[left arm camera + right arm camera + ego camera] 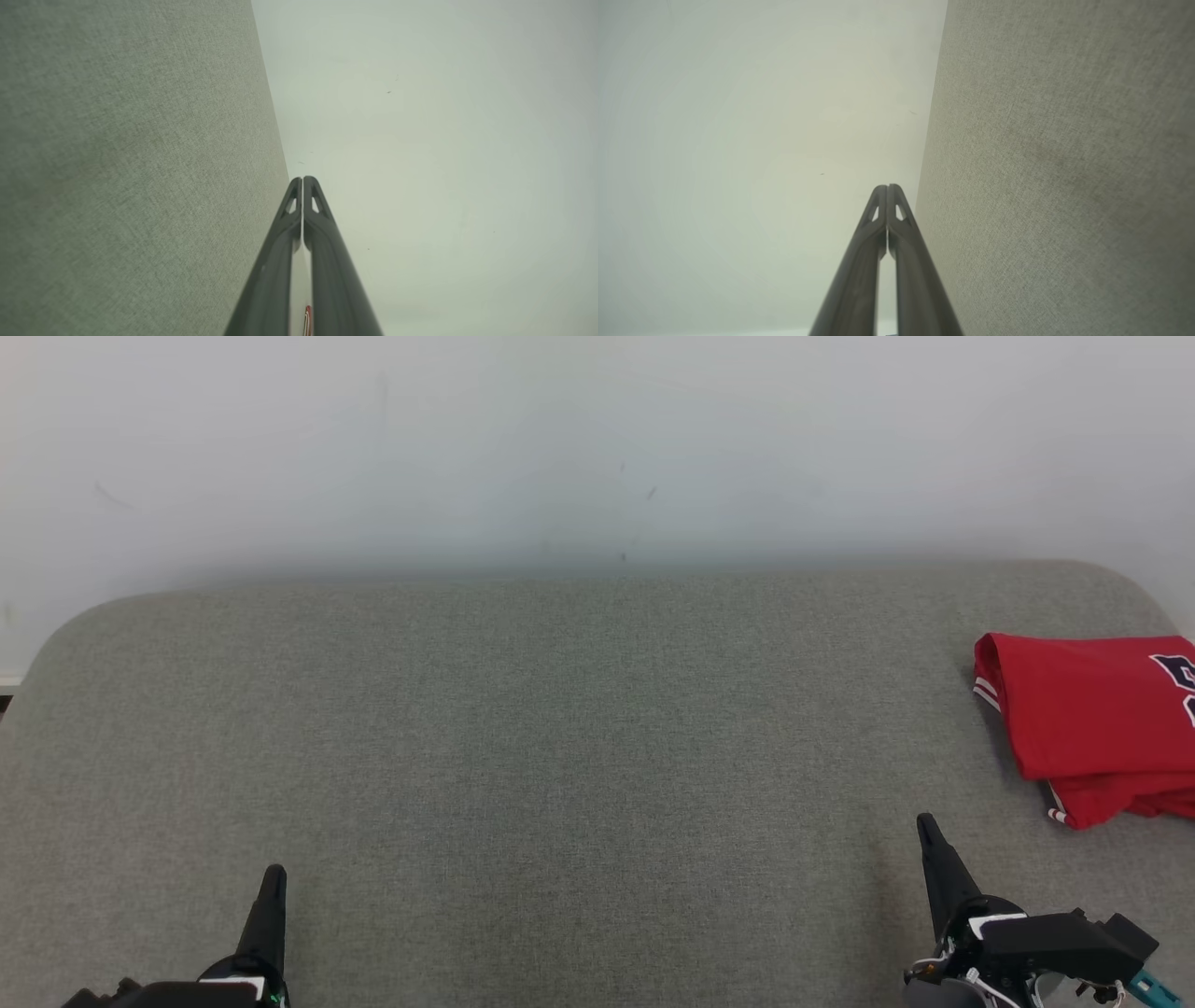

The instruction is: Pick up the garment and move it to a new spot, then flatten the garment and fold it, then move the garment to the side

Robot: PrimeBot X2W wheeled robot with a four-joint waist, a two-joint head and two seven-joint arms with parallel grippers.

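Note:
The garment (1088, 723) is a red jersey with white and dark trim, folded into a neat stack at the far right of the grey fabric surface (560, 728), partly cut off by the head view's right edge. My right gripper (927, 825) is shut and empty near the lower right, a little below and left of the garment, not touching it. Near the lower left, my left gripper (274, 875) is shut and empty too. Each wrist view shows its own fingertips pressed together, the left gripper (302, 179) and the right gripper (887, 187), in front of the pale wall.
A pale wall (597, 448) rises directly behind the grey surface, whose back corners are rounded. A broad stretch of bare grey fabric lies between the two grippers and left of the garment.

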